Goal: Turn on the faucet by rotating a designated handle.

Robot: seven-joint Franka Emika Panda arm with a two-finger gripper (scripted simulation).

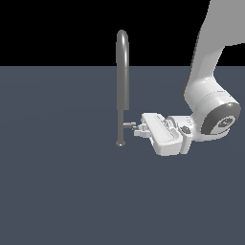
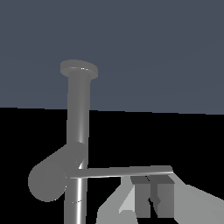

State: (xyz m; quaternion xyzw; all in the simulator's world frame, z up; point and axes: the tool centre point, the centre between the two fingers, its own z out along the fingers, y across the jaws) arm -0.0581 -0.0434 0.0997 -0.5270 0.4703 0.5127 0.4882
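Wrist view, nearest element: the gripper [image 2: 151, 192], its two dark fingertip pads [image 2: 140, 194] drawn together with only a thin seam between them and nothing held. They sit just beside the thin rod of the handle [image 2: 122, 171], touching it or nearly so; contact cannot be confirmed. A closed gripper presented side-on in this way suits pushing a lever rather than grasping it, which is probably why the fingers are not spread.

Beyond the pads, the rod runs back to a short stub that joins the upright pipe of the faucet [image 2: 78, 113].

Exterior view: the gripper [image 1: 139, 128] reaches in horizontally from the view's right, its tip at the handle [image 1: 129, 125], low on the faucet [image 1: 122, 86] and a little above the base flange. The faucet stands upright on the dark tabletop [image 1: 57, 191], its gooseneck curving over at the top. The low, level approach places the fingers at the rod's height, where a sideways sweep would turn it about the pipe. Rotation appears yet to be done.
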